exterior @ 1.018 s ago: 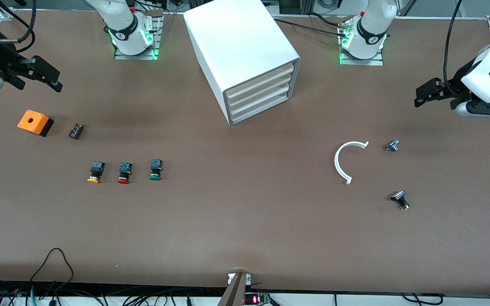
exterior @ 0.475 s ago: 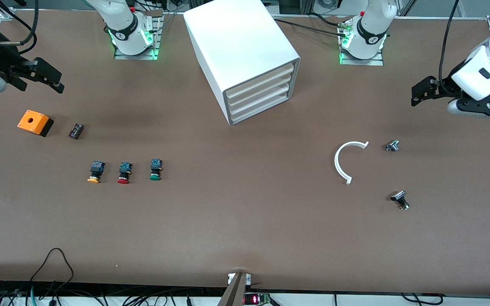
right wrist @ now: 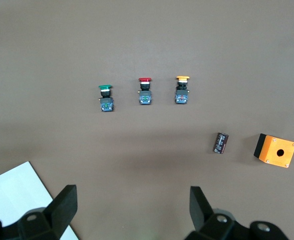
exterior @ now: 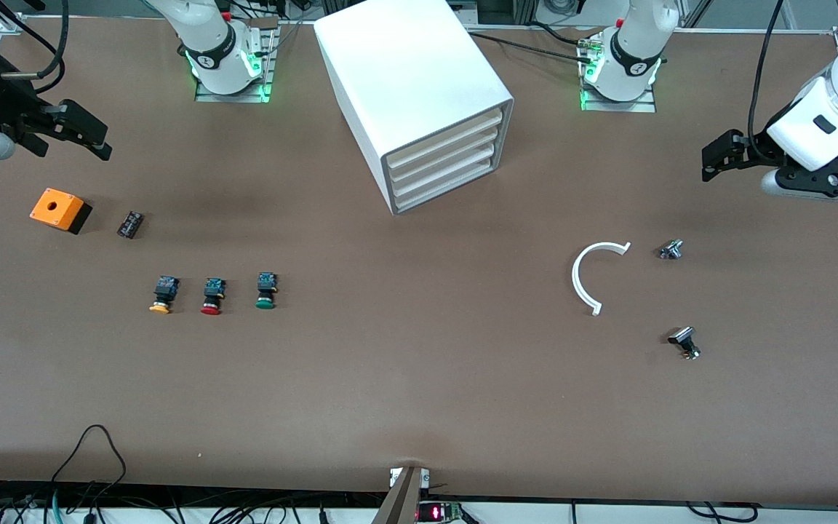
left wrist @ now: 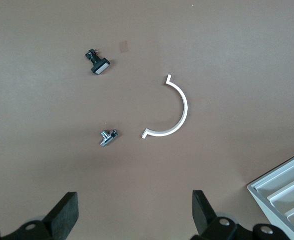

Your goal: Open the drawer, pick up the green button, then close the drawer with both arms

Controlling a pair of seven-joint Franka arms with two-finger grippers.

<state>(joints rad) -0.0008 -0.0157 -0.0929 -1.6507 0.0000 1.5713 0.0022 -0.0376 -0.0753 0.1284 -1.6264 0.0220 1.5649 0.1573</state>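
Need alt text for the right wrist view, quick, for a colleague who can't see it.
Three push buttons lie in a row on the brown table: green button, red, yellow. The open right claw hangs above, with an orange box nearby.

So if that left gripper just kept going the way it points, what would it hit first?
The left gripper would probably meet bare table first, short of the silver part and white arc; depth is unclear.
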